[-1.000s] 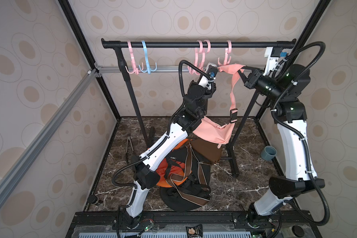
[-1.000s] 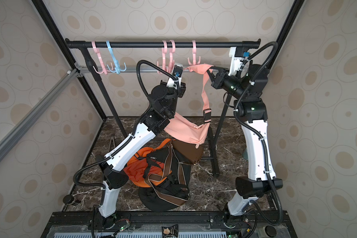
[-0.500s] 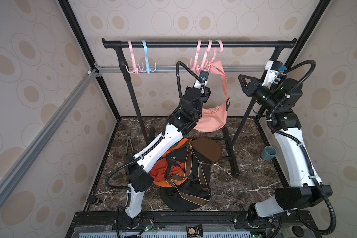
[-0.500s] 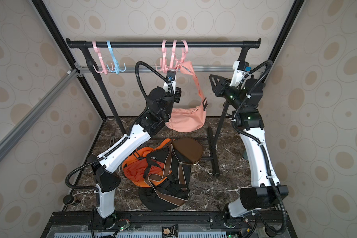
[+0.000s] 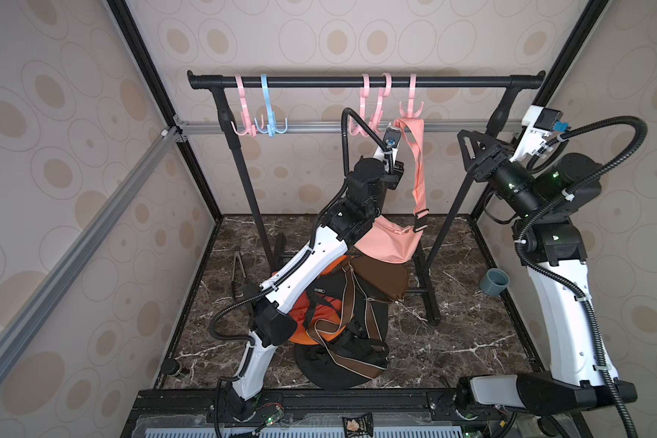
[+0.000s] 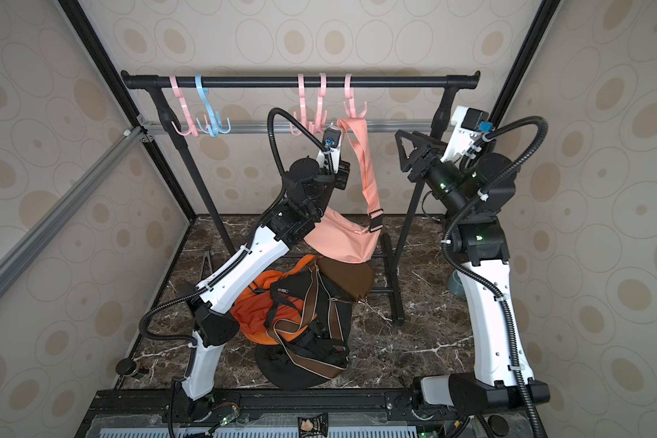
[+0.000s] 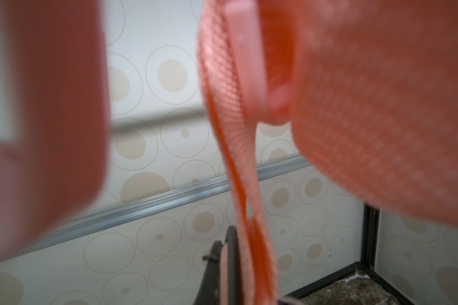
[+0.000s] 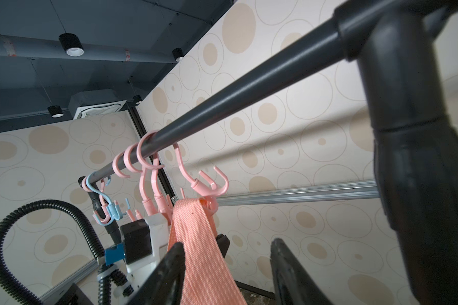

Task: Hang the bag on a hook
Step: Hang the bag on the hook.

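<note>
right pincer [image 5: 467, 146] now apart, off strap [image 5: 418, 163] | left pincer together (hidden) | bag [image 5: 389, 242] hangs from hook [image 5: 411, 108]

A brown bag [image 5: 380, 275], an orange bag [image 5: 319, 303] and a black bag [image 5: 342, 364] lie heaped on the marble floor [image 5: 471, 341]. A grey cup [image 5: 494, 282] stands near the wall.

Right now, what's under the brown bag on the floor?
Under the brown leather bag: a black strapped bag and an orange fabric bag, on a black round base. Anything beneath the pile is hidden.
</note>
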